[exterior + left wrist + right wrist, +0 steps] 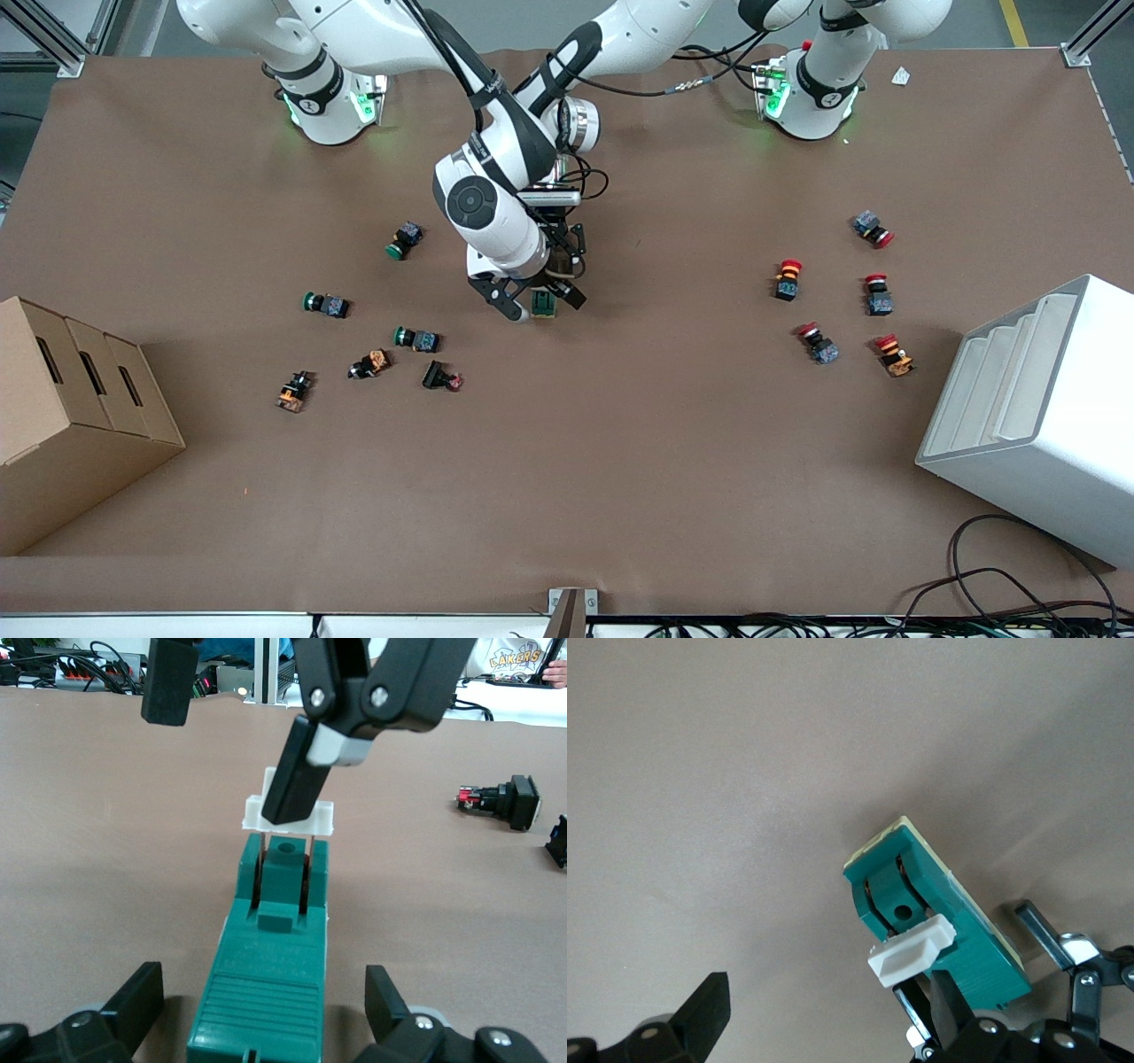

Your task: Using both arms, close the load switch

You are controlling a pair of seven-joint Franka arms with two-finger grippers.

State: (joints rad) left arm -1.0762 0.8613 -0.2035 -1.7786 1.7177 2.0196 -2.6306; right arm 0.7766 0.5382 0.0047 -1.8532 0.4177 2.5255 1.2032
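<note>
The load switch (543,304) is a dark-green block lying on the brown table near its middle. Its white lever (288,813) stands up at one end and also shows in the right wrist view (912,950). My left gripper (264,983) is open, and its fingers straddle the block's other end with a gap on each side. In the front view it (556,285) sits low over the switch. My right gripper (811,1003) is open; one finger (297,771) rests against the white lever and the other hangs clear. It (524,306) is beside the switch.
Green-capped push buttons (405,240) (326,305) (416,338) and other small parts lie toward the right arm's end. Red-capped buttons (787,279) (878,295) lie toward the left arm's end. A cardboard box (71,416) and a white bin (1036,416) stand at the table's two ends.
</note>
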